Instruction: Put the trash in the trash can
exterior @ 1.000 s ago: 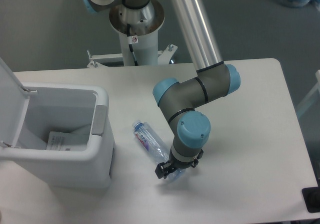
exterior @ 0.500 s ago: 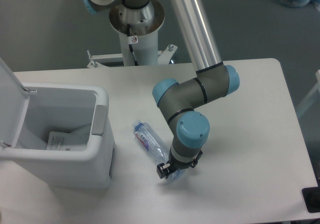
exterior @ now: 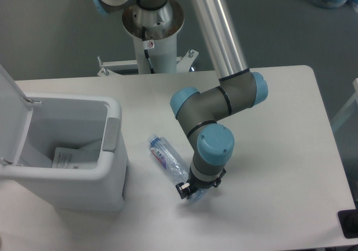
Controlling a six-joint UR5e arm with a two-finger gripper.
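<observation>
A clear crushed plastic bottle (exterior: 166, 157) with a blue cap and pink-blue label lies on the white table, cap toward the trash can. My gripper (exterior: 190, 190) hangs low over the bottle's bottom end, its fingers around that end; the wrist hides how far they have closed. The trash can (exterior: 106, 175), a white boxy bin with a grey front latch, stands at the left with its lid (exterior: 12, 114) swung open. A flat white packet with a barcode (exterior: 67, 157) lies inside on the bin's floor.
The arm's white pedestal (exterior: 152, 44) stands behind the table's far edge. A black object (exterior: 349, 224) sits at the table's near right corner. The table's (exterior: 279, 150) right half lies beyond the arm.
The gripper has begun closing around the bottle's bottom end. The bottle and the bin have not moved.
</observation>
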